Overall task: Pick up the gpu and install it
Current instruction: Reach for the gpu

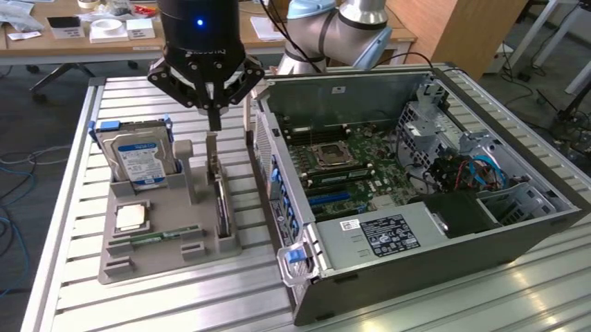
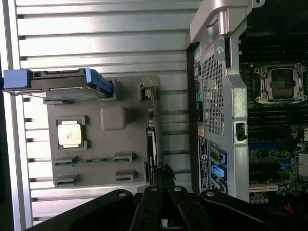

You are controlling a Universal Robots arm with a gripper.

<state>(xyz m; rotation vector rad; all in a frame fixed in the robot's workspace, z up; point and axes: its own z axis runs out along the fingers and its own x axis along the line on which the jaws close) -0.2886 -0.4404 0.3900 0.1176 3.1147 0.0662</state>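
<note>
A: Gripper point(image 1: 214, 124) state?
B: Pressed together, pinching nothing. Parked above the gpu point(image 1: 220, 200), not clamped on it. Can't tell the exact gap.
A: Wrist view versus exterior?
B: Wrist: looking down past the black fingers point(image 2: 149, 207), gripper point(image 2: 161, 171) closed to a point. Gives the gpu point(image 2: 151, 139) edge-on, a thin dark strip in the slot along one side of the grey holder point(image 2: 126, 144). Exterior: gives height instead. Card upright on its long edge in the holder point(image 1: 148, 261), plus the arm point(image 1: 342, 28) behind.
A: Orientation?
B: Long axis along the holder's side, parallel to the rear panel of the PC case point(image 1: 416, 207), running away from the exterior camera. Flat faces toward the case on one side and the hard drive point(image 1: 138, 159) side on the other. Silver end apparently at the hard-drive end, not certain.
A: Neighbours?
B: Same holder: hard drive upright with blue rails, CPU chip point(image 1: 132, 218) flat, RAM stick point(image 1: 152, 237) nearest the exterior camera. Just beside, on the exterior view's right: case on its side, open, motherboard point(image 1: 347, 162) exposed.
A: Surface, room?
B: Slatted aluminium table point(image 1: 74, 290). Beyond: desk point(image 1: 55, 45) with small white boxes, wooden cabinet point(image 1: 461, 28), cables on the floor at the exterior view's left.
</note>
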